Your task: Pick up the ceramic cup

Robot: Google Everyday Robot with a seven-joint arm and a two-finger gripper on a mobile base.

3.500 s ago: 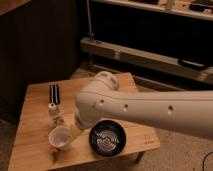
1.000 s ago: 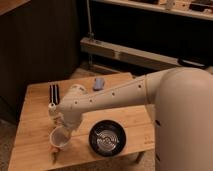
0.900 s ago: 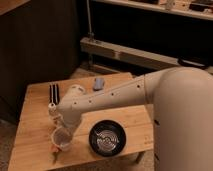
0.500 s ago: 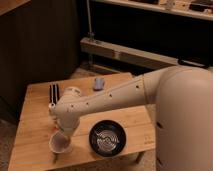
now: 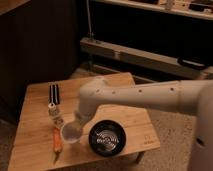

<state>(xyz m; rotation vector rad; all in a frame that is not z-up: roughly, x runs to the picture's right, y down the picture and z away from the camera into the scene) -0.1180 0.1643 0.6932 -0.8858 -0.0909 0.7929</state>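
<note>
The fingers of the gripper [image 5: 75, 125] look closed on the cup [image 5: 71, 134]. They hold it by its far rim. The gripper is low over the near left part of the tabletop [image 5: 35, 95].

The cup is at the end of the arm, tipped so its wide mouth faces us. It is just left of the black bowl [image 5: 106, 138]. An orange carrot [image 5: 57, 141] lies to its left. A small white bottle [image 5: 52, 108] stands a bit farther back. I cannot tell if the cup touches the tabletop or is just off it.

I think the cup is light, hard and smooth. It could slip, and it could crack if it fell. The best place to hold it is the rim, one finger inside and one outside. A slow, straight lift would keep it off the bowl.
</note>
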